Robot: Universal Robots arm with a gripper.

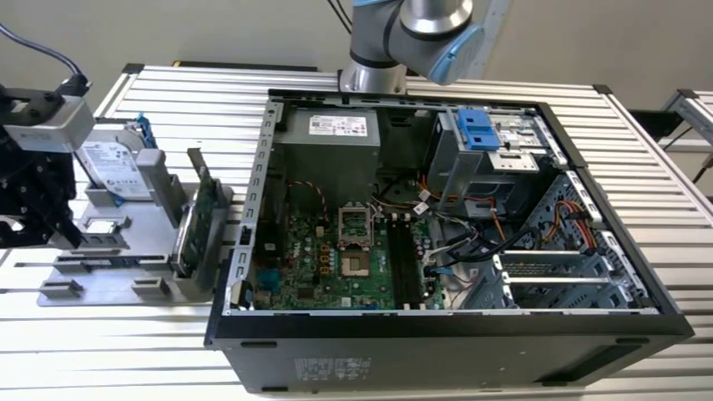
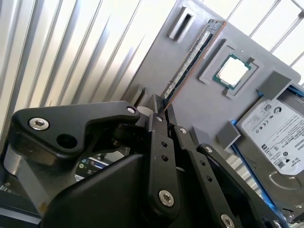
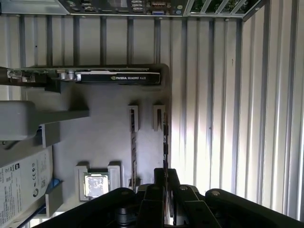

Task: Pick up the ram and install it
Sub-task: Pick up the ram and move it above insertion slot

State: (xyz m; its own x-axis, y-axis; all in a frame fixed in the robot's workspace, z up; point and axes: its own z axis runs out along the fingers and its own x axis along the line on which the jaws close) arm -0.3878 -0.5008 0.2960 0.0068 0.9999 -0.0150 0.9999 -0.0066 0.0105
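Note:
The ram [image 2: 190, 59] is a thin dark stick seen edge-on in both wrist views. One end of the ram [image 3: 165, 137] sits between the black fingers, and the rest reaches out over the grey holder plate [image 3: 104, 142], offset from its two empty slot blocks. My gripper [image 2: 164, 108] is shut on that end. In the exterior view the gripper [image 1: 28, 234] hangs over the plate [image 1: 112, 288] at the exterior view's left, apart from the open computer case [image 1: 446, 334]. The dark memory slots [image 1: 403, 259] lie on the motherboard inside the case.
On the plate stand a green expansion card [image 1: 195, 221], a silver hard drive with blue rails [image 1: 112, 163] and a processor chip [image 2: 232, 70]. The case holds a blue drive cage [image 1: 477, 129] and loose cables. Everything rests on a ribbed aluminium table [image 1: 100, 351].

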